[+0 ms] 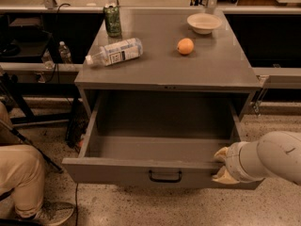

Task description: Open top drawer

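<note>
The top drawer (122,172) is a wide grey metal drawer, pulled far out of the grey cabinet (164,74), and its inside is empty. A black loop handle (165,176) sits at the centre of its front. My gripper (224,165) comes in from the right on a white arm and rests against the right end of the drawer front, at the top edge. Its pale fingers stick out plainly to the left of the arm's wrist.
On the cabinet top lie a plastic water bottle (115,52), a green can (112,20), an orange (185,46) and a white bowl (203,23). A person's leg in tan trousers (19,178) is at the lower left. Dark shelving runs along both sides.
</note>
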Available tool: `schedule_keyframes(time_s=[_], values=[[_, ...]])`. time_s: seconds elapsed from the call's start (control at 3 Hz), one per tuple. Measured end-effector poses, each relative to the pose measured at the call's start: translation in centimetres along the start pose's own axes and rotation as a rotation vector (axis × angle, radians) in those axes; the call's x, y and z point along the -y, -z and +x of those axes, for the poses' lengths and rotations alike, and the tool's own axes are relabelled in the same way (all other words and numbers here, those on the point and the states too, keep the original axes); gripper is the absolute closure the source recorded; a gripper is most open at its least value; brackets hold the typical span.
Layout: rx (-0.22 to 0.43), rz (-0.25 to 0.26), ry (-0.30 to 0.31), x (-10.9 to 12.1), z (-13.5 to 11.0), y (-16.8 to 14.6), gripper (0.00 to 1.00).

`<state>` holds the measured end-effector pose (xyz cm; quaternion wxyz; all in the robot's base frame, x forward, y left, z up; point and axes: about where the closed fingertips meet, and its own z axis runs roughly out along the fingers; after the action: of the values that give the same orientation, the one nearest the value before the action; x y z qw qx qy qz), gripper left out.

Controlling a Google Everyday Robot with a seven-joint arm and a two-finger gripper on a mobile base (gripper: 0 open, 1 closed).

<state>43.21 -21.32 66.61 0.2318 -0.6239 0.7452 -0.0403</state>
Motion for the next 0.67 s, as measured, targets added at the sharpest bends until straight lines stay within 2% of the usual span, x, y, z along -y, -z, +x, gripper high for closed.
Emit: schedule_keyframes(time_s=[0.33, 0.67], values=[[-0.018, 0.053, -0.008, 1.7, 0.8, 2.9, 0.10], [-0.027, 0.096, -0.030, 3.6, 2.2, 4.9, 0.00]])
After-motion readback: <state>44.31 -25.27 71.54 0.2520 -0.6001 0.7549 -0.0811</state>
